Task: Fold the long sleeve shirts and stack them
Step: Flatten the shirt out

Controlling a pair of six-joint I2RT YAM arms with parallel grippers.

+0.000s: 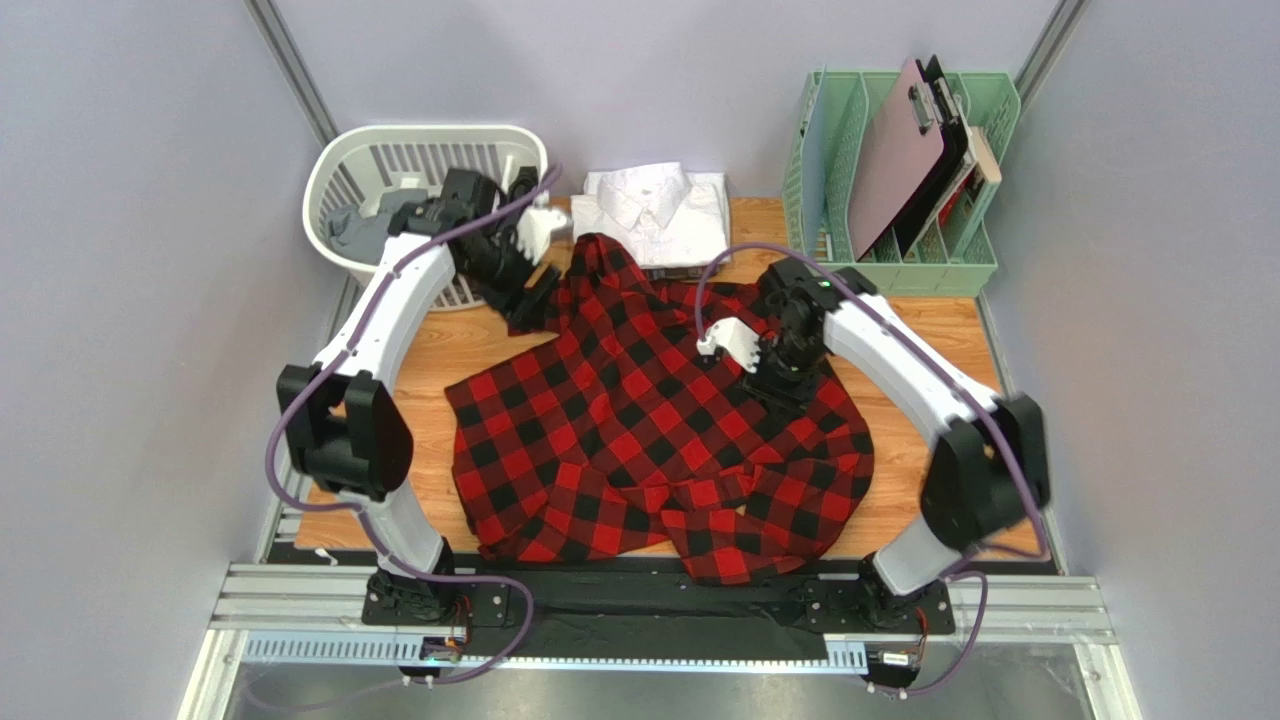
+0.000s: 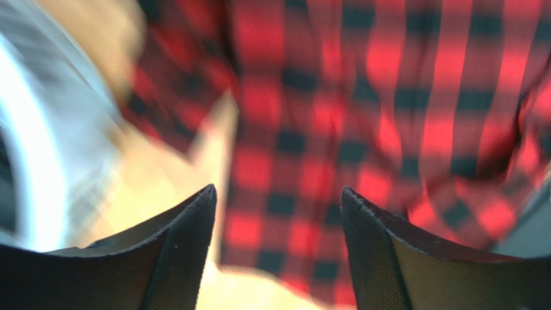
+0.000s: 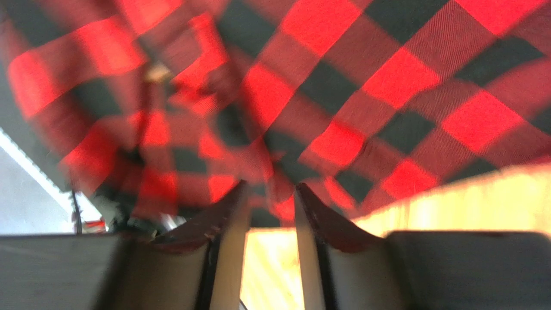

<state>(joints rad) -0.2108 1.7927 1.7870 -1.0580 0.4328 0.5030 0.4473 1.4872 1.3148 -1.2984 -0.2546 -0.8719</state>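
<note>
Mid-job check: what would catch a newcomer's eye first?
The red-and-black checked flannel shirt sprawls across the middle of the wooden table. Behind it, at the far edge, lies a folded plain white collared shirt, flanked by a white slatted basket on the left and a green file rack on the right.

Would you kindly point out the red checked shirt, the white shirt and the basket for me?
red checked shirt (image 1: 646, 420): top view, middle of the spread cloth.
white shirt (image 1: 654, 203): top view, folded front below the collar.
basket (image 1: 451, 158): top view, slatted far wall.
</note>
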